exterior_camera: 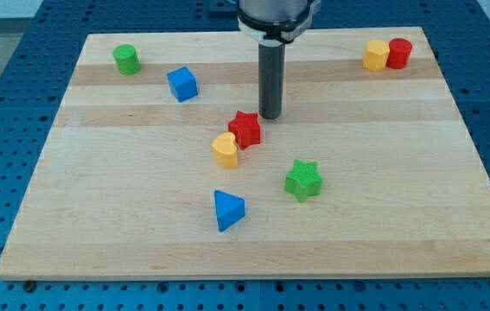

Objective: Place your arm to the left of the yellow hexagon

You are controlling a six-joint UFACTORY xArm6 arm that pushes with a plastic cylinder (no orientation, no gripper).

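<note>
Straight down from the view's top hangs my rod, and my tip (270,117) rests on the wooden board (400,216) near its middle, a little toward the top. It is a bare rod end — nothing to open or close, and it holds nothing. Just below it and slightly to the view's left sits the red star (245,129); the tip looks very close to the star's upper right point, but I cannot tell whether they touch.

Touching the red star at its lower left is a yellow heart-shaped block (225,149). Further down, toward the view's right, stands the green star (302,179), and below the yellow heart lies the blue triangular block (228,210).

Far off in the board's top right corner sits the yellow hexagon (376,54) — well apart from my tip, which lies to its left and lower in the view. Pressed against the hexagon's right side is the red cylinder (399,53).

On the view's left, near the top edge, the green cylinder (126,59) stands alone, and the blue cube (182,84) sits a little below it and to its right, between the cylinder and my rod.
</note>
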